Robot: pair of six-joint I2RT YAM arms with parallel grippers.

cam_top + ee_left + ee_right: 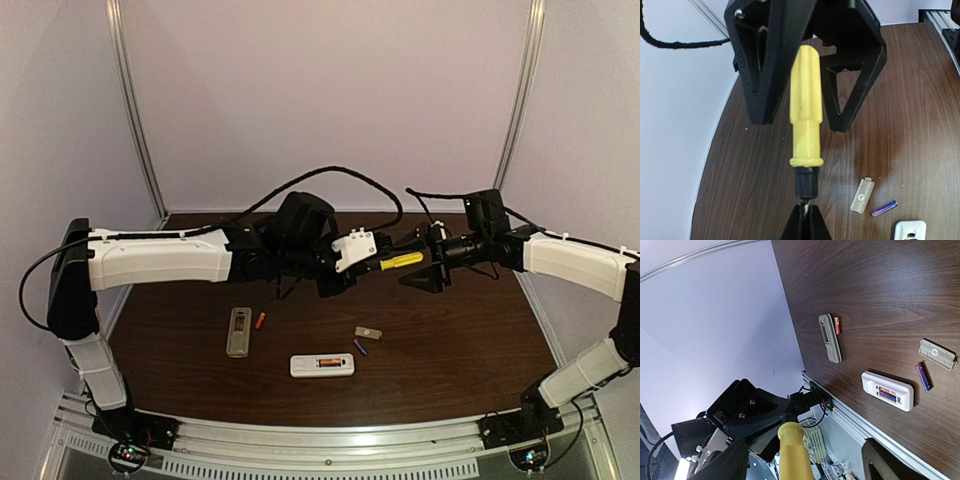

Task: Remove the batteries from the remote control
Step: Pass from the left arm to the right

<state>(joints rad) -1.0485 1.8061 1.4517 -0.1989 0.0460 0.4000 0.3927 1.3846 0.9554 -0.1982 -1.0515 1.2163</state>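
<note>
The white remote (322,365), batteries (324,364) inside, lay crosswise near the table's (460,340) near edge, well below both grippers. The left gripper (352,262) gripped the screwdriver's (401,261) tip; the right gripper (425,262) stood open around its handle.

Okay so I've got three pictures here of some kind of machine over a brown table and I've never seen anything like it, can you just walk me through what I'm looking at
It is a robot with two white and black arms bolted at the near edge of a brown table. One picture looks down from above and behind them; the other two come from small cameras on each wrist.

Both arms are raised and meet in mid-air at a yellow-handled screwdriver. The left tool grips its dark shaft end, and the right tool is at the handle; whether that one has closed is hard to tell.

On the table lie a grey remote with a red battery beside it, a white remote with batteries inside, a loose purple battery and a small grey cover plate.
</note>
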